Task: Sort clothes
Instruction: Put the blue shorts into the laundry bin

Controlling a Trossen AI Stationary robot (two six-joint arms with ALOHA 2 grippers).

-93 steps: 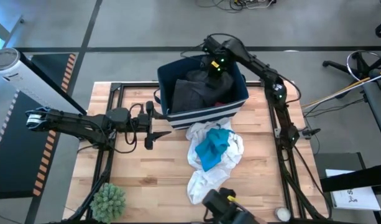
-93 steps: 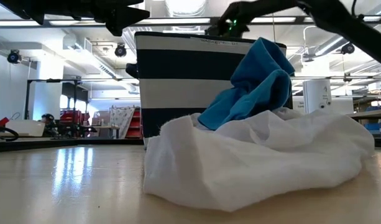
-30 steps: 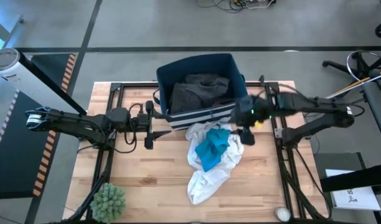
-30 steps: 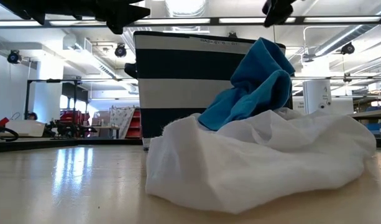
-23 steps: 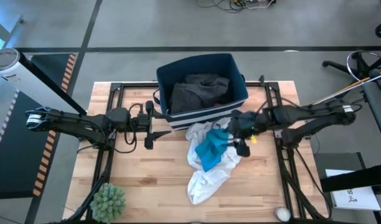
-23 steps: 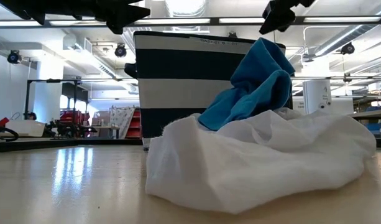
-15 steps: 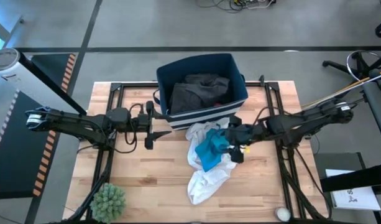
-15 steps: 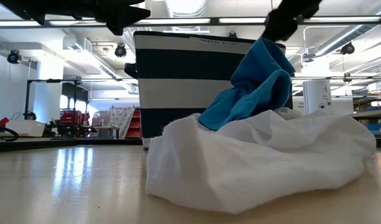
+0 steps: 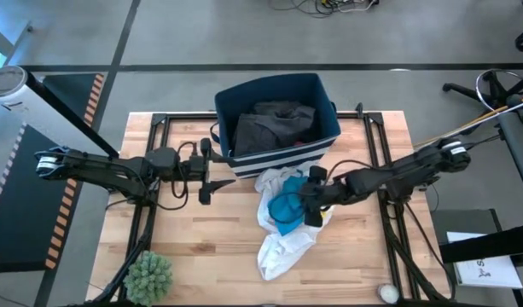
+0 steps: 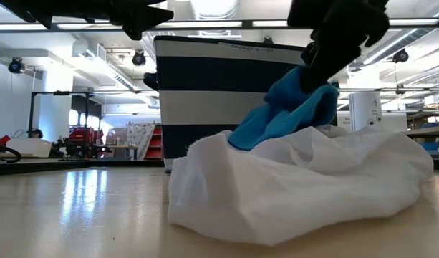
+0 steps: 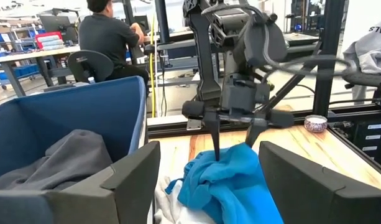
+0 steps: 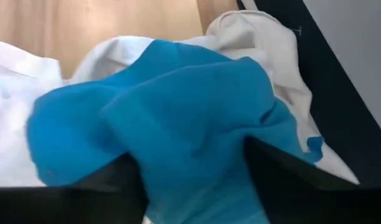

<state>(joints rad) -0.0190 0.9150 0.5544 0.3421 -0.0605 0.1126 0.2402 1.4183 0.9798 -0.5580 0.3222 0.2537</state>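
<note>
A teal cloth lies bunched on top of a large white garment in the middle of the table, just in front of the navy striped bin. A dark grey garment lies inside the bin. My right gripper is down on the teal cloth, open, one finger on each side of its top hump. My left gripper hangs open to the left of the bin and touches nothing. My right gripper comes down on the teal cloth's top hump from above, slanting in from the table's right. Its two fingertips sink into the cloth with the hump bulging between them. The cloth's top is squashed down; its lower part rests on the white garment.
A small green plant stands at the near left corner and a small round thing at the near right. Black frame rails run along both sides. Bare wood lies left of the pile. A person sits beyond the table.
My right gripper has come from beside the bin's right corner toward the table's near edge and down onto the teal cloth. The cloth's peak, which stood high before, is now pressed lower. The white garment has stayed where it was.
</note>
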